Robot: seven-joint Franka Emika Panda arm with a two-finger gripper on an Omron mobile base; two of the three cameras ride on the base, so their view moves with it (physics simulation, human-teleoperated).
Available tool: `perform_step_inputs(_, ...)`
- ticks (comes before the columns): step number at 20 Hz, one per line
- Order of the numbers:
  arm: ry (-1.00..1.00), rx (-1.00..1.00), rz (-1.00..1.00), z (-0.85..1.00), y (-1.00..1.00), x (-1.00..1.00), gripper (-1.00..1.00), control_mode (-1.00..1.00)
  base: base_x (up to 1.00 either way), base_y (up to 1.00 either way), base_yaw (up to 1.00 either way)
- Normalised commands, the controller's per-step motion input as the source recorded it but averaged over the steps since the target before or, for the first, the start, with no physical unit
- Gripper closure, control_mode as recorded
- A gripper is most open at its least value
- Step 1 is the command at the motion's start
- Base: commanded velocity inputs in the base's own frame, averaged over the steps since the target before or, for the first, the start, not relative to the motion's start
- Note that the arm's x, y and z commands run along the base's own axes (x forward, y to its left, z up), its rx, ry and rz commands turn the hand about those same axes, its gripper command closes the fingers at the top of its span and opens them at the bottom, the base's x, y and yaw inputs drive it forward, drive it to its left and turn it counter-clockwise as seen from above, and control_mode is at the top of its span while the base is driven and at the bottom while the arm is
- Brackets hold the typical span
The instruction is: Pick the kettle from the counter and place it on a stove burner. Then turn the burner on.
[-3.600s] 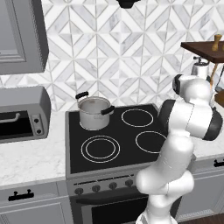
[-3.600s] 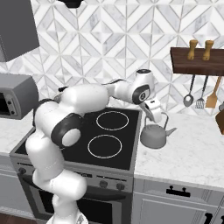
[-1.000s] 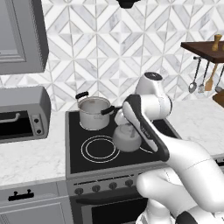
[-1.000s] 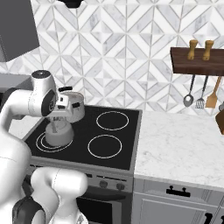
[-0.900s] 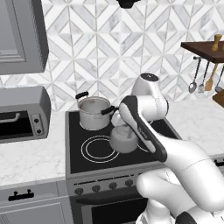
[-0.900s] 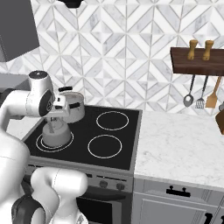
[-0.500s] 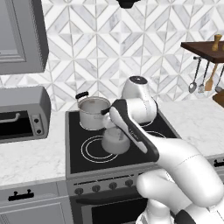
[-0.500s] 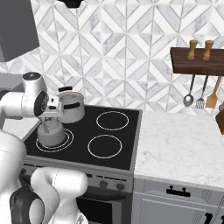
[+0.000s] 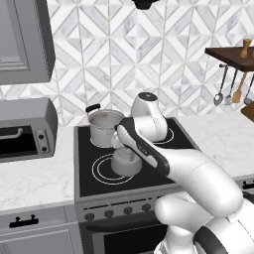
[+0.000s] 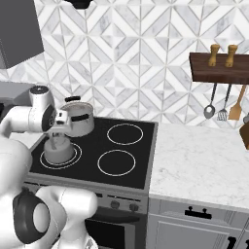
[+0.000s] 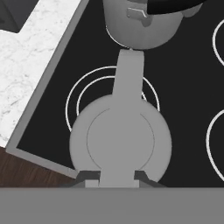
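One kettle (image 11: 120, 140) is held over the double-ring stove burner (image 9: 101, 168) by its handle, pinched in the pincer (image 11: 117, 177); steel pot (image 9: 105, 128) is seen just behind.

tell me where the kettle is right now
The kettle is over the double-ring stove burner at the front left of the stove, just in front of the steel pot, with the pincer shut on its handle.

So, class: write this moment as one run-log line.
pincer: shut on kettle | kettle: over double-ring burner | pot: behind | burner: unlit
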Motion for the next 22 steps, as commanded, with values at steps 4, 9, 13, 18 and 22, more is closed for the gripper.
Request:
perform_step_inputs(4, 0.00, -0.01, 0.00, -0.24, 0.23, 0.01, 1.00, -1.00, 0.00, 0.00, 0.00)
perform_step_inputs(9, 0.00, -0.02, 0.00, -0.17, 0.22, 0.07, 1.00, -1.00, 0.00, 0.00, 0.00)
perform_step_inputs(13, 0.00, -0.03, 0.00, -0.16, 0.10, 0.14, 1.00, -1.00, 0.00, 0.00, 0.00)
perform_step_inputs(18, 0.00, -0.01, 0.00, -0.28, 0.05, 0.18, 1.00, -1.00, 0.00, 0.00, 0.00)
perform_step_inputs(22, 0.00, 0.00, 0.00, -0.21, 0.01, 0.26, 1.00, -1.00, 0.00, 0.00, 0.00)
